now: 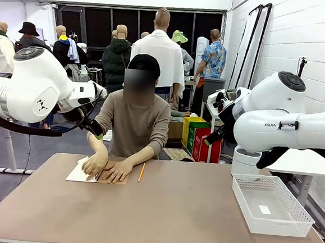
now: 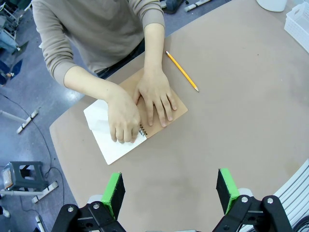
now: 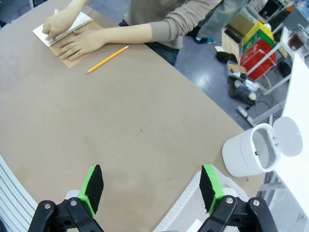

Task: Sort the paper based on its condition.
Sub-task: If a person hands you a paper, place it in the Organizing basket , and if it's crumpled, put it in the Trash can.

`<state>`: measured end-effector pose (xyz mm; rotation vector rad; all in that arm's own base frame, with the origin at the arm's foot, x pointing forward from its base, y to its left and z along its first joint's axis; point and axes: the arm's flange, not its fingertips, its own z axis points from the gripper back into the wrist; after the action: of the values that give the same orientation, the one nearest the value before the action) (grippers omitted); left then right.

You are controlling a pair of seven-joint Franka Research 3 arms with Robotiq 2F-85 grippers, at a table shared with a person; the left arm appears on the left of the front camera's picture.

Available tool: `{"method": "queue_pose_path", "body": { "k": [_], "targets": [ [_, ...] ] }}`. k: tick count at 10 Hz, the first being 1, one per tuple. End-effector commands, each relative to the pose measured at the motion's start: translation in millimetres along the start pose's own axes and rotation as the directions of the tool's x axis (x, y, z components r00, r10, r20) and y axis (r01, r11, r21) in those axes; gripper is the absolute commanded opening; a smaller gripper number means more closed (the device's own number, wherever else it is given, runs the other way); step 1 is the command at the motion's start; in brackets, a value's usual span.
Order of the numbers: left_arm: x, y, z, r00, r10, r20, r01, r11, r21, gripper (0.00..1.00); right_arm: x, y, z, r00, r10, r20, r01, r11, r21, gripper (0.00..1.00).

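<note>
Nearest to the lens is the bare front part of the brown table (image 1: 171, 229). At the left, the left gripper (image 2: 170, 192) hangs above the table, released, with its green pads (image 2: 114, 192) wide apart and nothing between them. Under it, on the far left part of the table, lies a spiral notebook (image 2: 179, 108) with a brown cover. The paper (image 2: 113, 145), a white sheet, lies flat at its left side and touches the spiral; I cannot tell if it is loose or bound. One hand (image 2: 123, 118) of the person presses on the paper at the spiral, and the other hand (image 2: 157, 96) lies flat on the brown cover. Just beside the notebook, to the right, lies a yellow pencil (image 1: 141, 172), apart from both hands. At the right edge of the table stands a white mesh basket (image 1: 241, 204). The right gripper (image 3: 150, 187) hangs above this side, also released and empty.
</note>
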<state>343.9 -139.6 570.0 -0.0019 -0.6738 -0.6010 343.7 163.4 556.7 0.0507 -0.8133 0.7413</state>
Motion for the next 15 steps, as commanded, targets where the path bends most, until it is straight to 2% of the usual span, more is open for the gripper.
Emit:
{"method": "queue_pose_path", "body": {
  "k": [1, 15],
  "targets": [
    [0.2, 0.2, 0.5, 1.0, 0.001, 0.0, -0.001, 1.0, 0.0, 1.0, -0.5, 0.3, 0.2, 1.0, -0.007, -0.006, 0.007, 1.0, 0.0, 1.0],
    [0.2, 0.2, 0.5, 1.0, 0.001, 0.0, -0.001, 1.0, 0.0, 1.0, -0.5, 0.3, 0.2, 1.0, -0.007, -0.006, 0.007, 1.0, 0.0, 1.0]
  ]
}}
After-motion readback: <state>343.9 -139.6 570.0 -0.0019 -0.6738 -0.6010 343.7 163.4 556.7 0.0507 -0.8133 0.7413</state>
